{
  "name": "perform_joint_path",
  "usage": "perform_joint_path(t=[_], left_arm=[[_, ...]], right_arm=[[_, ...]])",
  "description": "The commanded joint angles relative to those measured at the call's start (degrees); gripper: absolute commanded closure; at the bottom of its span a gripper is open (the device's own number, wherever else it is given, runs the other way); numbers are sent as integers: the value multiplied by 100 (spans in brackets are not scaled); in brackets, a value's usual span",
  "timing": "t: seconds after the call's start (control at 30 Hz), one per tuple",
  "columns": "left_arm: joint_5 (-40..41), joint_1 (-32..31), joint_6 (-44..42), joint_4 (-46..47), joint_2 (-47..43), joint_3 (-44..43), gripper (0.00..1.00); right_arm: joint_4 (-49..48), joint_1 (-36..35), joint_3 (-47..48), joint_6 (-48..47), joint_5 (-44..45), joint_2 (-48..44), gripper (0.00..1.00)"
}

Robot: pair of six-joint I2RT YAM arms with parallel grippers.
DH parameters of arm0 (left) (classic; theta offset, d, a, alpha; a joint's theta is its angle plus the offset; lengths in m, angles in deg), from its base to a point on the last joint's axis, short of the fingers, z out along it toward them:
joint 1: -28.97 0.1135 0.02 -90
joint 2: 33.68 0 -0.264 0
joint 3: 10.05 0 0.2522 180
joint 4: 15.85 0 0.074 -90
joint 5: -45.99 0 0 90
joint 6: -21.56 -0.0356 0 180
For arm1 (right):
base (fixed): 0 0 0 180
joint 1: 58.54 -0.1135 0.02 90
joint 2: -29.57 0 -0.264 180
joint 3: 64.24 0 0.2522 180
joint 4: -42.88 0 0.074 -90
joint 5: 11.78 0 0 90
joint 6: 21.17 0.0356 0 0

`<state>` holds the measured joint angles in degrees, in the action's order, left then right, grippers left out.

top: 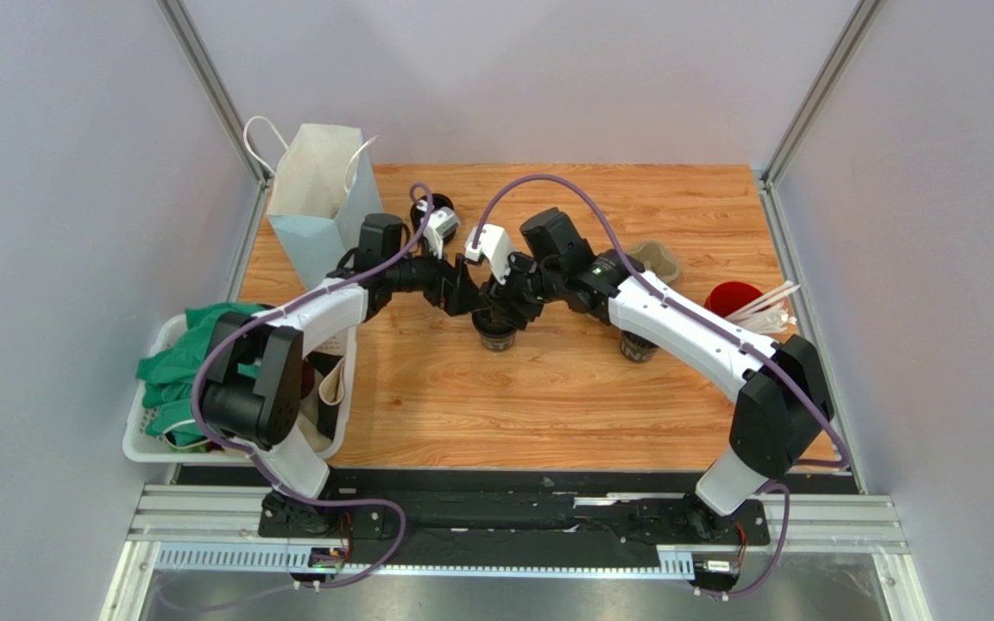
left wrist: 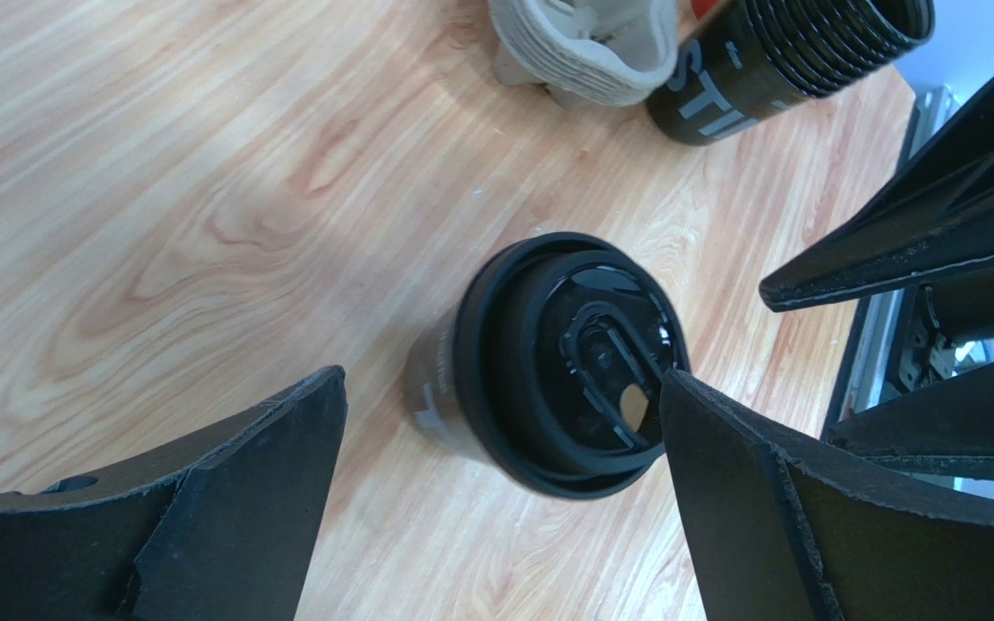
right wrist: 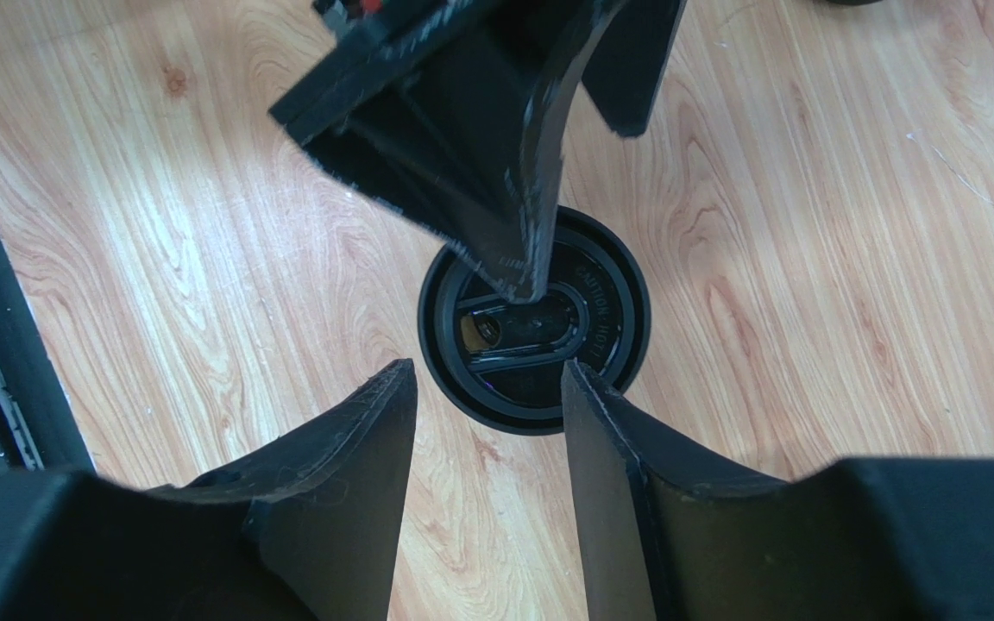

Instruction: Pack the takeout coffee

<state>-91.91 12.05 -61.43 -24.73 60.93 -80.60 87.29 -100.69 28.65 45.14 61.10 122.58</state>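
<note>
The takeout coffee (top: 498,338), a small black cup with a black lid, stands upright on the wooden table at mid-table. In the left wrist view the coffee (left wrist: 554,369) sits between the wide-open jaws of my left gripper (left wrist: 502,382), nearer the right finger. My left gripper (top: 474,295) and right gripper (top: 519,300) meet just above the cup. In the right wrist view the lid (right wrist: 535,324) lies just beyond my open, empty right gripper (right wrist: 489,373), with the left gripper's fingers (right wrist: 489,155) over its far side. Neither gripper holds anything.
A stack of black cups (top: 636,346) stands to the right. The cardboard cup tray (top: 657,259), a red cup with white straws (top: 732,300), a paper bag (top: 318,201) and a white basket (top: 152,440) with green cloth ring the table. The dark ribbed stack of cups stands beside the tray (left wrist: 580,52).
</note>
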Motion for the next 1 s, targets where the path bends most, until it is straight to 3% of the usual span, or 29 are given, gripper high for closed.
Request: perform_joint_path(t=[0.0,0.57,0.97], left_arm=[[70,-179,-85,-84,198,-253,1],[351,-276,-138,-268,559,-464,1],[26,-276,-182,-462,655,-754,1]], right_arm=[[-77,93,190,74,157,-362,50],[-86,278,67,65,130,-600,50],[-121,304,14,92,95,-556,50]])
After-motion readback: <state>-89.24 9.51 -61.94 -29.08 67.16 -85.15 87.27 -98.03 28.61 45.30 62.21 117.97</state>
